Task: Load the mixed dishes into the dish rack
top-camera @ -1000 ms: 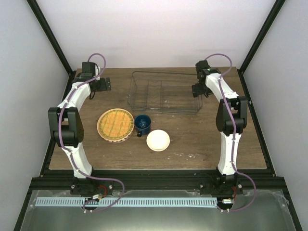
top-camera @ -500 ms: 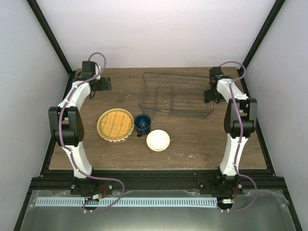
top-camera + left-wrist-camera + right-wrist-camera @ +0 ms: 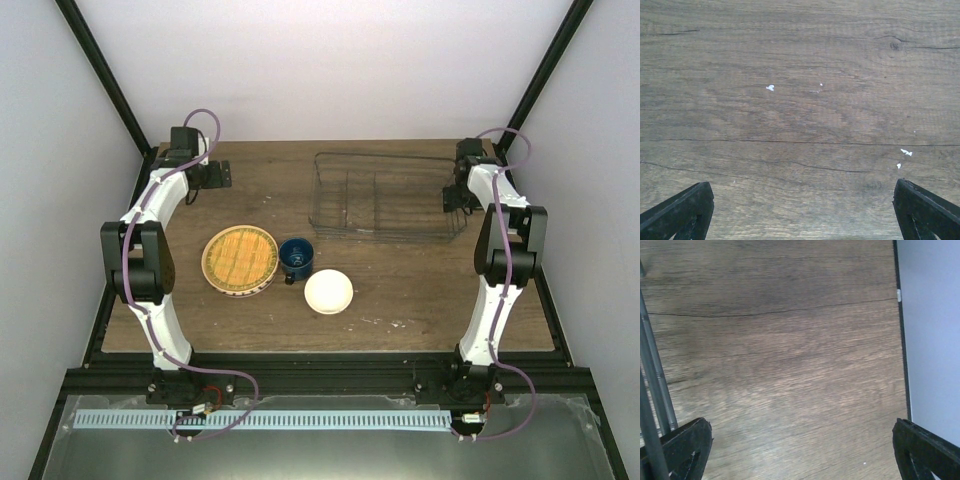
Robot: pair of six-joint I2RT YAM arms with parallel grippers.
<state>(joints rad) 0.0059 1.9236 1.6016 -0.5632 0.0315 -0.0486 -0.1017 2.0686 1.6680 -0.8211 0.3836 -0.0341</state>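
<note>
The dish rack [image 3: 385,195] of thin dark wire stands at the back right of the table. My right gripper [image 3: 458,198] is at its right end, open. In the right wrist view, rack wires [image 3: 655,375] run along the outside of the left finger [image 3: 685,445], and only bare wood lies between the jaws [image 3: 800,455]. The yellow-orange grid plate [image 3: 240,258], the dark blue mug [image 3: 296,258] and the small cream bowl [image 3: 328,291] sit in a row at centre left. My left gripper [image 3: 215,178] hangs open over bare wood [image 3: 800,215] at the back left.
The table's right edge [image 3: 901,340] and the grey side wall lie close to my right gripper. Black frame posts stand at both back corners. A pale edge [image 3: 262,289] shows under the yellow plate.
The right arm has swung to the right and the dish rack has slid right with it, toward the table's right edge. The left arm and the dishes have not moved.
</note>
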